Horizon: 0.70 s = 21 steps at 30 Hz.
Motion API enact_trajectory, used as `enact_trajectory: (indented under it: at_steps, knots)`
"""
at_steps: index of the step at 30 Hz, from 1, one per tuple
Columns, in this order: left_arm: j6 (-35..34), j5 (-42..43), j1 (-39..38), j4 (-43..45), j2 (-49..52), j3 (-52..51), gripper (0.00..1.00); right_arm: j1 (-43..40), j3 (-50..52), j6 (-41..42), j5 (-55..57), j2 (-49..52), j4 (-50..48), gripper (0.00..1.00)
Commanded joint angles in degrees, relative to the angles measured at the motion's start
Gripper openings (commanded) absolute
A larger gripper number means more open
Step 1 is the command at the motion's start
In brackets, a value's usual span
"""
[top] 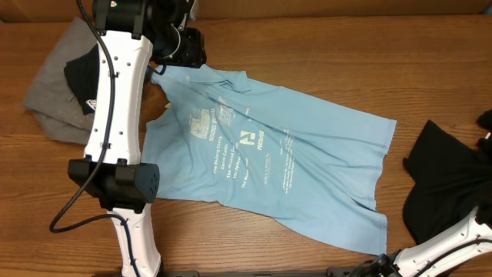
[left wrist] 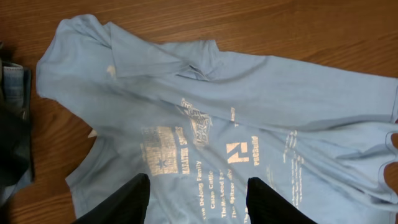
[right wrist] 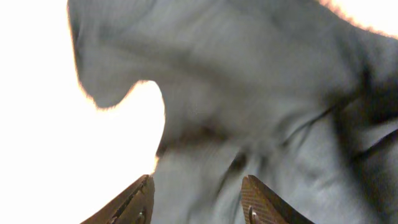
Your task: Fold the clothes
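Left end effector (left wrist: 199, 182) spread, above light blue T-shirt (left wrist: 186, 87)

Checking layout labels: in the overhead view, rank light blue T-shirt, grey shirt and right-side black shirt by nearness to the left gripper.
1. light blue T-shirt, beneath the left gripper.
2. grey shirt, at the left edge.
3. black shirt, far right.

The brown wooden surface (top: 323, 54) carries a light blue T-shirt (top: 307, 154), spread out and wrinkled across its middle. A grey shirt (top: 46, 104) lies bunched at its left end and a black shirt (top: 446, 185) at its right.
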<state>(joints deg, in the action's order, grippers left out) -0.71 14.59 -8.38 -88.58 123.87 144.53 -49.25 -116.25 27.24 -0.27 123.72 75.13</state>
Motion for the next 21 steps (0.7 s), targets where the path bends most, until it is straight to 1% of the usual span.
enact_trajectory:
  at_steps: [1, 3, 6, 8, 10, 12, 15, 21]
  knots:
    - [2.05, 0.28, 0.07, -0.85, -0.22, 0.5, 0.54, 5.01, -0.09, -6.73, -11.26, -0.81, 3.23, 0.49]
    - [2.05, 0.26, 0.09, -0.96, -0.22, 0.5, 0.55, 8.52, 1.2, -7.65, -11.63, -0.81, 5.27, 0.49]
    - [2.08, 0.24, 0.09, -0.59, -0.22, 0.5, 0.57, 14.23, 3.91, -7.8, -11.82, -0.81, 6.29, 0.5]
    - [2.08, 0.17, 0.09, -0.31, -0.22, 0.5, 0.59, 17.9, 6.67, -7.78, -11.45, -0.81, 6.23, 0.52]
    - [2.05, 0.0, 0.09, -0.31, -0.22, 0.5, 0.6, 21.22, 10.29, -7.41, -8.79, -0.81, 5.27, 0.57]
    - [2.05, 0.02, 0.11, -0.5, -0.2, 0.5, 0.61, 23.5, 14.62, -4.83, -4.57, -0.81, 4.26, 0.59]
    - [2.1, 0.0, 0.11, -0.92, -0.22, 0.5, 0.63, 24.28, 20.81, -2.12, -2.12, -0.81, 2.03, 0.6]
    - [2.49, 0.0, 0.11, -1.16, -0.22, 0.5, 0.63, 18.05, 30.21, -1.07, -0.63, -0.81, -2.64, 0.59]
